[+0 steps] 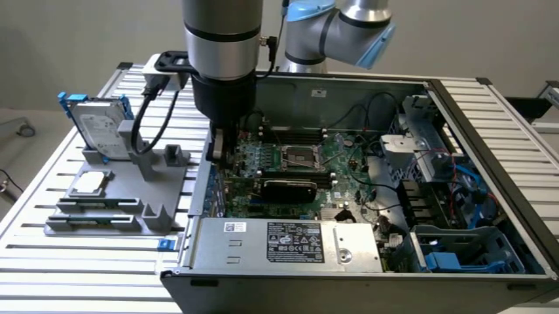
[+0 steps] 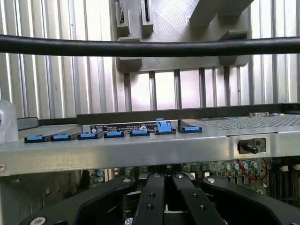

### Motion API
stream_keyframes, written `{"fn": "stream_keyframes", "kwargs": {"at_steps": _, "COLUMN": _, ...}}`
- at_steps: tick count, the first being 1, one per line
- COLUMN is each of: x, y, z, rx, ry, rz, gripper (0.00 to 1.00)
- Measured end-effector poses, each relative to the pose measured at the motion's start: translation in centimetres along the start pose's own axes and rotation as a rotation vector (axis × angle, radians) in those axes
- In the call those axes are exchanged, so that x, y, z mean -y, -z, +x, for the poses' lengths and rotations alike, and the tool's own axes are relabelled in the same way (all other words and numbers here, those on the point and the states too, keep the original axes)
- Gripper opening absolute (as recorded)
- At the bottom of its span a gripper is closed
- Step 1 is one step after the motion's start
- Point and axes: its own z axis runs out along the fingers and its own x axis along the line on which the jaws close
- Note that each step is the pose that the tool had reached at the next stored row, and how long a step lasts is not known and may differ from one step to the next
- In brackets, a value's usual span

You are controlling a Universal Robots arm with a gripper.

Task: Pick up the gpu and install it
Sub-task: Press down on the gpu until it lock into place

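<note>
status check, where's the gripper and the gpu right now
Gripper shut, down inside the open grey computer case at its rear wall. Black-shrouded slim gpu card seated on the green motherboard, clear of the fingers. Black cable crosses wrist view.

an open computer case [image 1: 489, 118] lies on a slatted metal desk [image 1: 52, 261], its green motherboard [image 1: 349, 157] exposed, with a silver power supply [image 1: 288, 245] at the near edge and a blue plastic bracket [image 1: 446, 261] in the corner. on the exterior view's left, a grey holder [image 1: 131, 190] carries an upright hard drive [image 1: 98, 127] in a blue-edged frame and a small silver processor chip [image 1: 91, 183].
</note>
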Motion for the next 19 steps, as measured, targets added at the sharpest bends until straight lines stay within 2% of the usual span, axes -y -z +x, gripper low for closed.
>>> {"fn": "stream_keyframes", "kwargs": {"at_steps": 6, "x": 0.02, "y": -0.27, "z": 0.0, "rx": 0.0055, "ry": -0.007, "rz": -0.0002, "gripper": 0.11}}
{"fn": "stream_keyframes", "kwargs": {"at_steps": 12, "x": 0.05, "y": -0.37, "z": 0.0, "rx": 0.0072, "ry": -0.016, "rz": -0.0001, "gripper": 0.11}}
{"fn": "stream_keyframes", "kwargs": {"at_steps": 19, "x": 1.13, "y": 0.16, "z": -0.1, "rx": 0.0070, "ry": -0.016, "rz": 0.0000, "gripper": 0.11}}
